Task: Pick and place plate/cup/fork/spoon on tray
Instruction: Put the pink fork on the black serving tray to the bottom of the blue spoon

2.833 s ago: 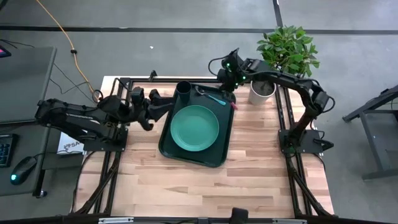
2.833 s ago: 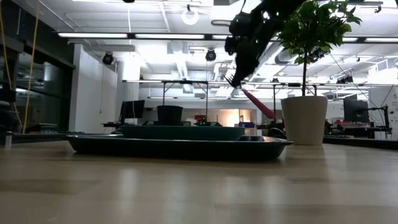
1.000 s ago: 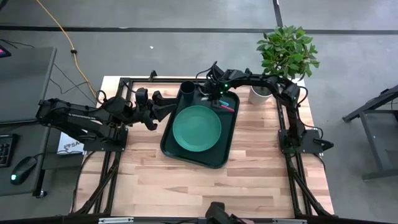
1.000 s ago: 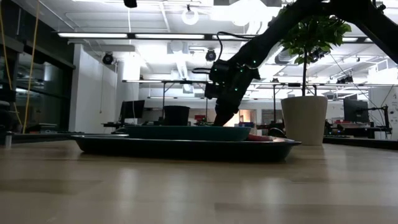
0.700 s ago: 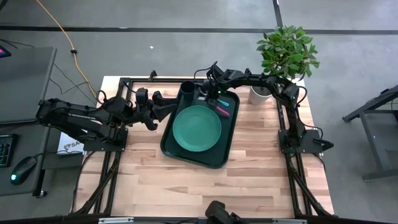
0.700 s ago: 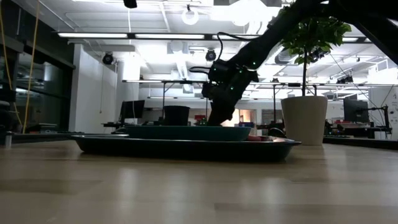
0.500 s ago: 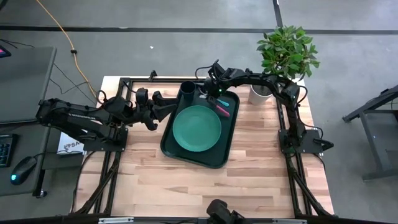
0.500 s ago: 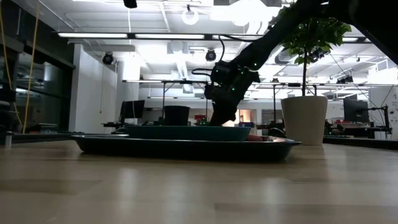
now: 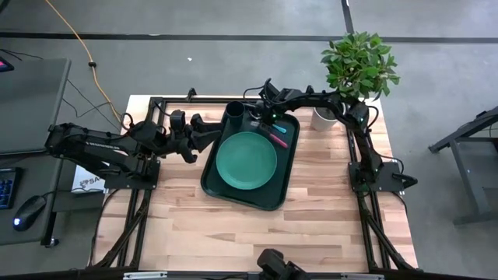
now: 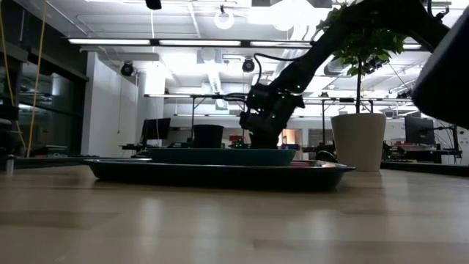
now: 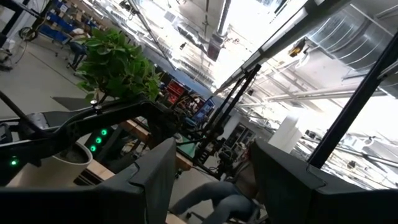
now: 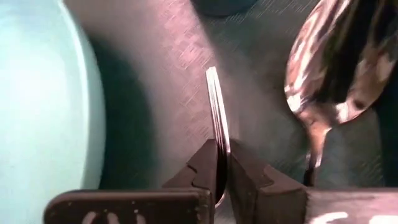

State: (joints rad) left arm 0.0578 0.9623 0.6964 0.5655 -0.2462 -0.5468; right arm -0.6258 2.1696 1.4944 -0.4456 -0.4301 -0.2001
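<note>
The left gripper waits just off the left rim of the large dark green rectangular tray, its two dark fingers spread apart with nothing between them. On the tray, going rightward, stand the small dark cylindrical cup in the far left corner, the round flat teal-green plate in the middle, and near the far right corner the slim spoon with its light blue handle beside the pink-handled fork. The right gripper is low over that far end, between cup and cutlery; its wrist view shows the fingers pinched on the fork's silver tines, edge on, with the spoon's shiny bowl just beside. The fork looks light, stiff and slippery; held at the thin tines it would probably pivot, so the handle seems the surer place to grip.
</note>
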